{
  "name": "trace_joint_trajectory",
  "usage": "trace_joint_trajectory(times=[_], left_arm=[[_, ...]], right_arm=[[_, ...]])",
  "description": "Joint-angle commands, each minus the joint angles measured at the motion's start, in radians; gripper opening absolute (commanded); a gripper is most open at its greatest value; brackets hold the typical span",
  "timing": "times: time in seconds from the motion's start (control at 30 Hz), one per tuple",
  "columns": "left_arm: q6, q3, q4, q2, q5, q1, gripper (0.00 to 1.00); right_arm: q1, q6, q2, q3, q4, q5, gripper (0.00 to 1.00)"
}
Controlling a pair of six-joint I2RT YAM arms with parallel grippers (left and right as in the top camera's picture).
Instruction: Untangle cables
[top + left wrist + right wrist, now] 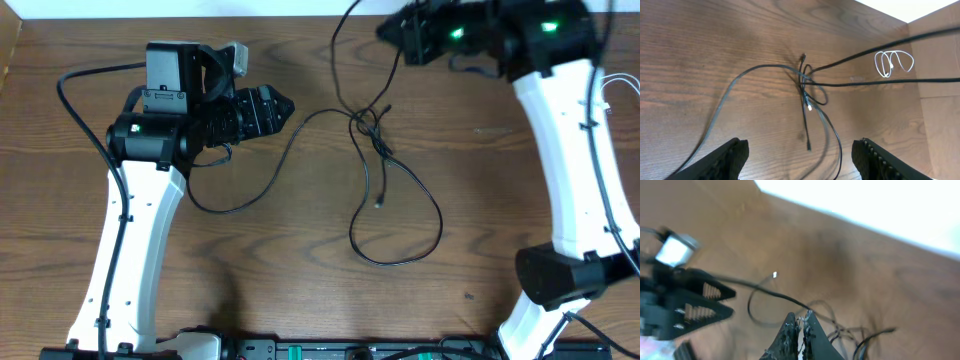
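Left wrist view — left claw spread wide, empty; right claw pinched on black cables.

The left tool shows its two dark fingers at the bottom edge, set wide apart over the wooden counter. Beyond them the black cables knot together mid-frame, with two strands running off the right edge. A coiled white cable lies well apart at upper right.

Black cables knotted mid-table (white cable coiled apart)
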Motion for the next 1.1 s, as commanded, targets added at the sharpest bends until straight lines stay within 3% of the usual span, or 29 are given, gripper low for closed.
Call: trace_joint_trajectory(times=[0.0, 0.17, 0.3, 0.6, 0.8, 1.07], left_arm=[[0.021, 0.014, 0.008, 0.008, -0.027, 0.0, 0.72], [0.021, 0.014, 0.007, 0.016, -0.029, 0.0, 0.73], [0.021, 0.014, 0.008, 0.044, -0.029, -0.013, 0.73], [0.023, 0.013, 0.07, 0.132, -0.029, -0.154, 0.85], [0.152, 0.013, 0.138, 0.202, 0.074, -0.254, 0.86], [0.16, 0.013, 0.23, 0.339, 0.127, -0.363, 0.86]], right_arm=[[-0.045, 0.029, -0.119, 0.129, 0.035, -0.021, 0.01], [-0.109, 0.093, -0.214, 0.169, 0.119, -0.004, 0.01], [-0.134, 0.141, -0.26, 0.169, 0.094, 0.12, 0.01], [-0.133, 0.14, -0.196, 0.158, -0.007, 0.135, 0.01], [-0.133, 0.14, -0.167, 0.158, -0.029, 0.132, 0.01], [-0.133, 0.14, -0.166, 0.158, -0.037, 0.133, 0.01]])
